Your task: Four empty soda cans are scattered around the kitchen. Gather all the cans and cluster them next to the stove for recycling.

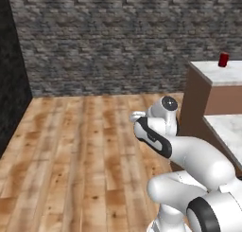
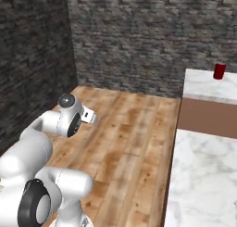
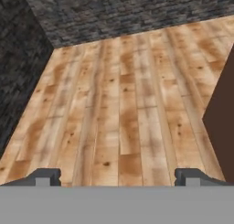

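Note:
A red soda can [image 1: 223, 59] stands upright on the far raised marble counter, and the right base view has the same soda can [image 2: 219, 71] at its upper right. My arm is folded low over the wooden floor, well short of that can. In the hand view my gripper [image 3: 118, 177] is open. Its two dark fingertips [image 3: 43, 176] stand far apart, with only floorboards between them. The stove is out of view.
A brown counter block with a marble top [image 1: 231, 77] rises on the right, and a lower marble counter [image 2: 203, 175] lies nearer. A grey brick wall [image 1: 108, 37] closes the back and a dark wall [image 1: 12, 75] the left. Wooden floor [image 1: 80, 150] spreads between.

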